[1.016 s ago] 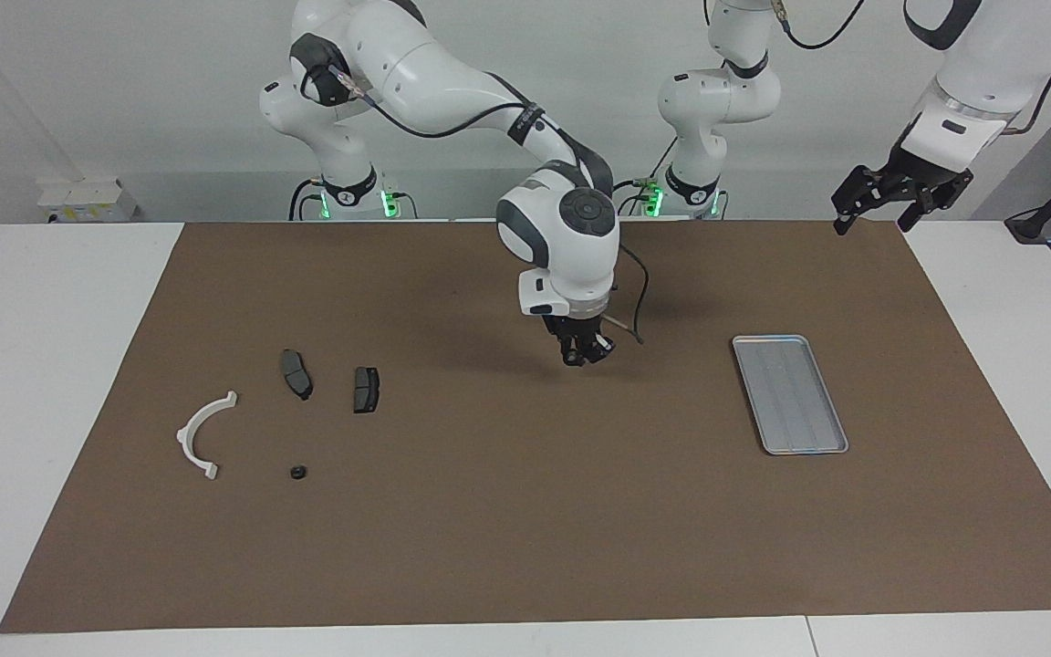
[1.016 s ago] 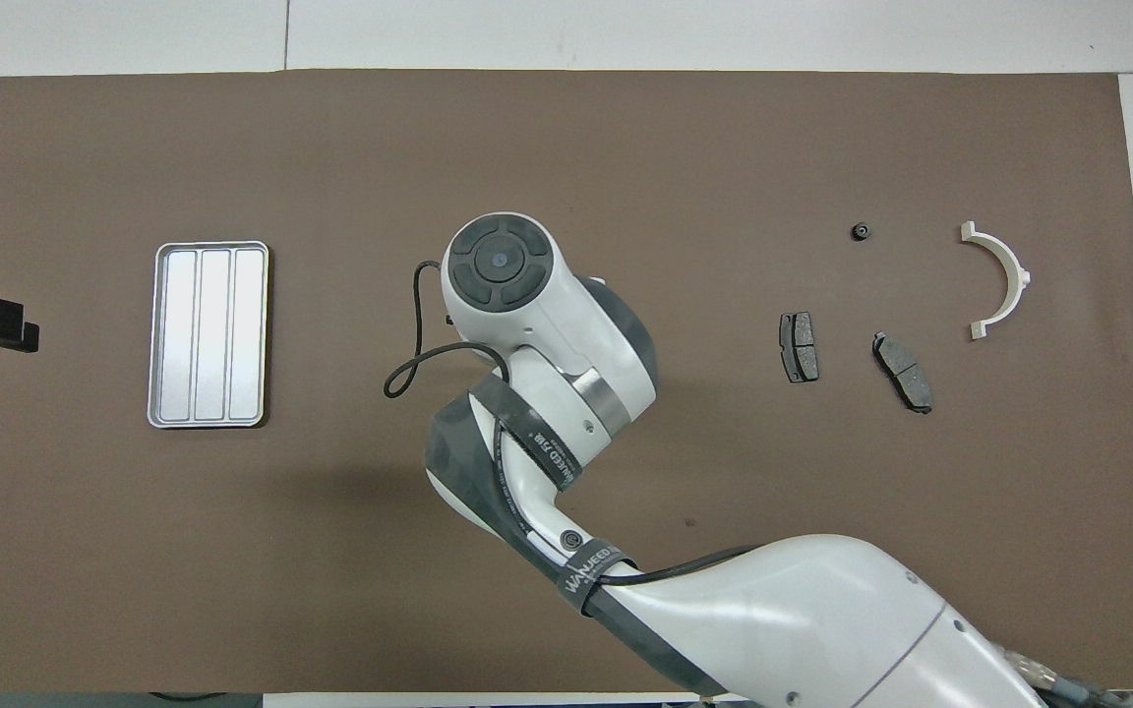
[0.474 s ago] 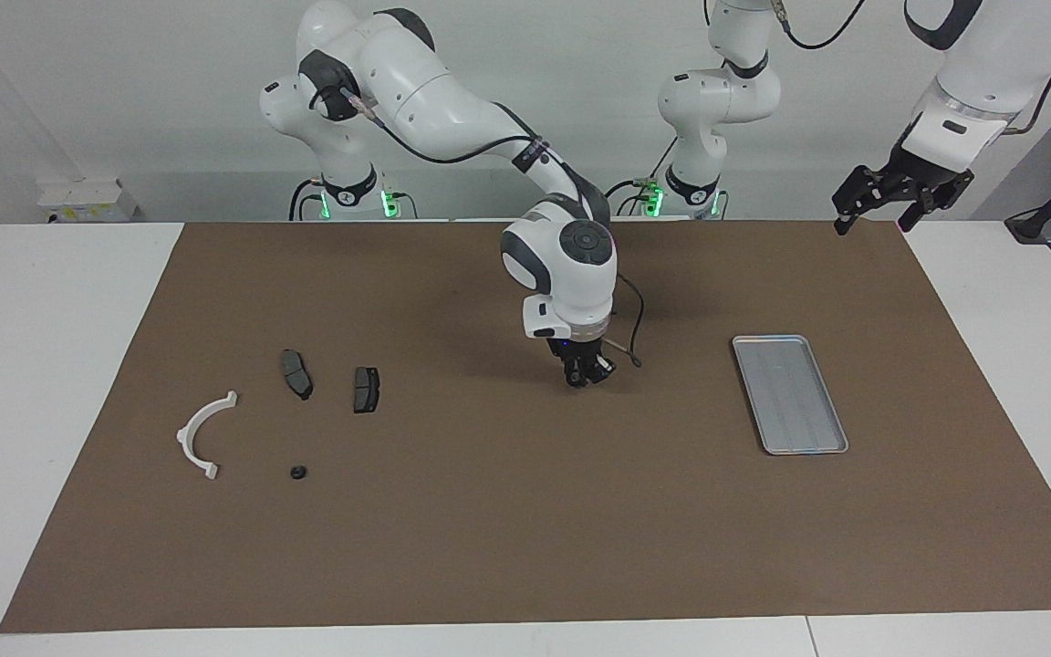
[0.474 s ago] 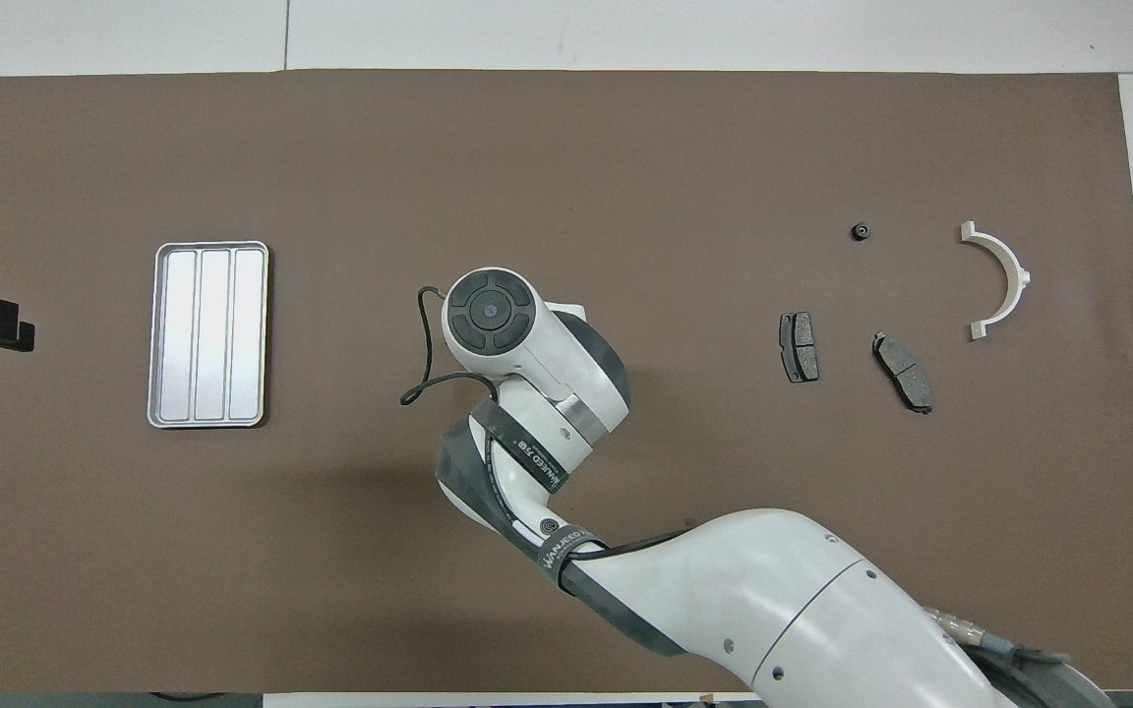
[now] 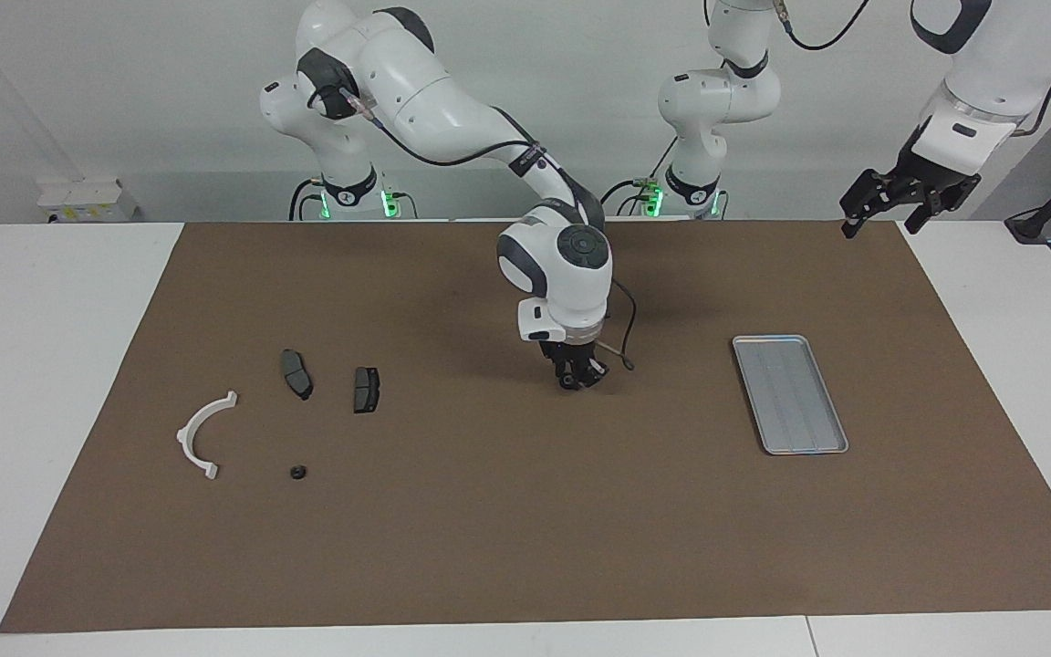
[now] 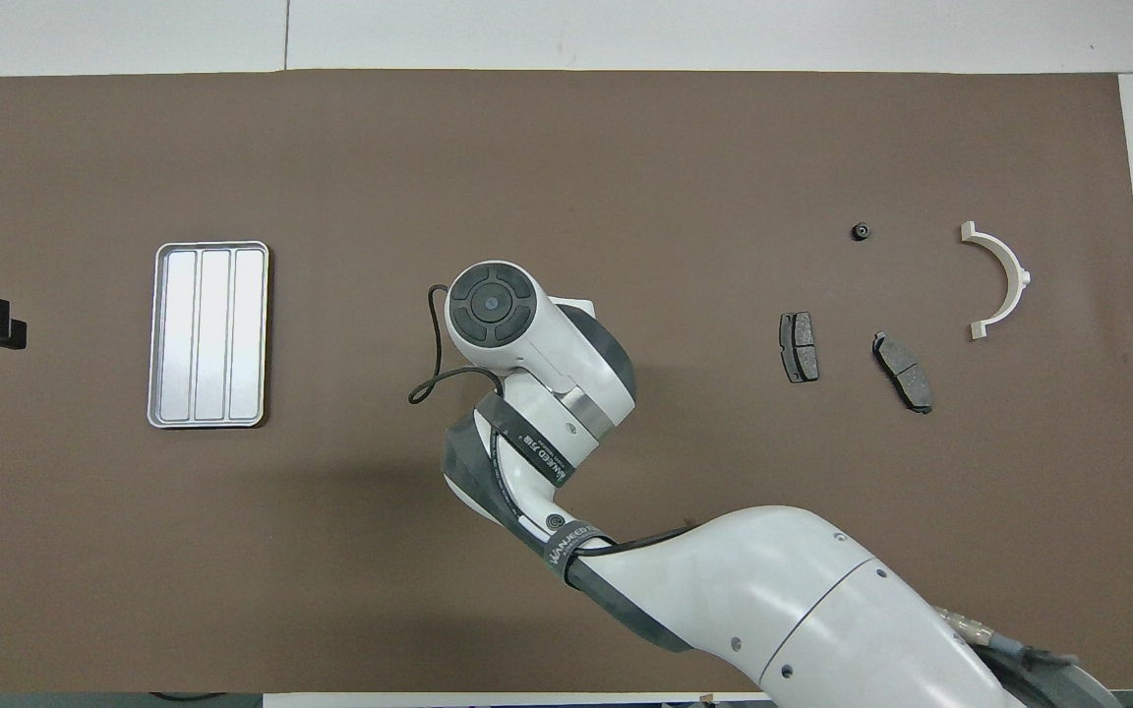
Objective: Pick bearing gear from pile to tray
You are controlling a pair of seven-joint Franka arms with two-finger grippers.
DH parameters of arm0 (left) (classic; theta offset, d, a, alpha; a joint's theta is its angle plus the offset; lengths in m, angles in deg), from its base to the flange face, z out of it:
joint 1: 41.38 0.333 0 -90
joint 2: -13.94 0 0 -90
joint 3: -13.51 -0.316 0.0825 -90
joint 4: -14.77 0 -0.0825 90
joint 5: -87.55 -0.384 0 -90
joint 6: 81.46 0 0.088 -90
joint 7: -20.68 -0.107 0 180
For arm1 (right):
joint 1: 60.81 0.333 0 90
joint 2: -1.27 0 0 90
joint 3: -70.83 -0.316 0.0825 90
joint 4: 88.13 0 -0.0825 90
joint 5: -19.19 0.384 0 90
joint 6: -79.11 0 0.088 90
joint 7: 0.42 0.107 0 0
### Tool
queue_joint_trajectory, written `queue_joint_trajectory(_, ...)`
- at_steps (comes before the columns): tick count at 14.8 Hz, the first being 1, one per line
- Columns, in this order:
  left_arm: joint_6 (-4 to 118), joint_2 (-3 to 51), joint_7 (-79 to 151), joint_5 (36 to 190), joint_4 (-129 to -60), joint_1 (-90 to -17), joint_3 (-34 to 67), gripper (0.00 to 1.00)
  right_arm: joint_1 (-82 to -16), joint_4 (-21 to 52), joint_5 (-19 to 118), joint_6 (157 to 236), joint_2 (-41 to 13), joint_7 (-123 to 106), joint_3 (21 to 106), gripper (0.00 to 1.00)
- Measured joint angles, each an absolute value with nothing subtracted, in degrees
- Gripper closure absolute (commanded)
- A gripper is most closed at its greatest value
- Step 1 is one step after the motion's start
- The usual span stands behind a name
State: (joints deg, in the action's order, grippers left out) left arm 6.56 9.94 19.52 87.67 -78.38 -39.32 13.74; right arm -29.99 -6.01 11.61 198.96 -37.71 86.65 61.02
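Toward the right arm's end of the table, the small black round piece that looks like the gear lies alone on the brown mat. It is farther from the robots than the two dark pads and beside the white curved bracket. None of these parts has moved over the last second.

What has changed is the right gripper. It has come down from a raised position and shifted a little back toward the pile, and now sits low over the bare middle of the mat, well apart from both the pile and the tray. Its pincer is partly apart, but whether anything small is in it cannot be told. From above, the wrist covers it completely. Coming this low over bare mat rather than over the tray suggests that no delivery is happening yet, so the gear on the mat probably remains to be fetched.

The tray lies toward the left arm's end and has nothing in it; its ridged base is bare in the overhead view too.

The left gripper waits high over the mat's corner nearest its own base, pincer apart and empty, having barely moved.
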Motion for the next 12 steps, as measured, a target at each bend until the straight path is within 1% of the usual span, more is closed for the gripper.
queue_joint_trajectory(2,6.4,9.9,19.8,87.7,-78.4,-39.4,14.0,0.00,-33.4,-9.7,11.3,193.2,-37.1,81.9,61.1,0.00)
queue_joint_trajectory(4,5.8,9.9,22.0,87.7,-78.2,-39.5,15.7,0.00,-38.5,-13.1,11.4,186.9,-35.3,71.4,60.8,0.00)
queue_joint_trajectory(7,5.6,9.8,33.5,87.8,-76.8,-41.0,22.8,0.00,-47.3,-14.6,11.6,180.3,-30.9,51.5,60.3,0.00)
queue_joint_trajectory(9,7.7,9.9,43.7,87.8,-77.3,-46.3,27.3,0.00,-52.6,-14.6,11.7,178.2,-29.0,40.2,60.1,0.00)
queue_joint_trajectory(12,12.8,11.8,56.5,87.5,-79.1,-57.7,29.0,0.00,-58.7,-14.1,11.7,178.5,-28.7,30.8,60.1,0.00)
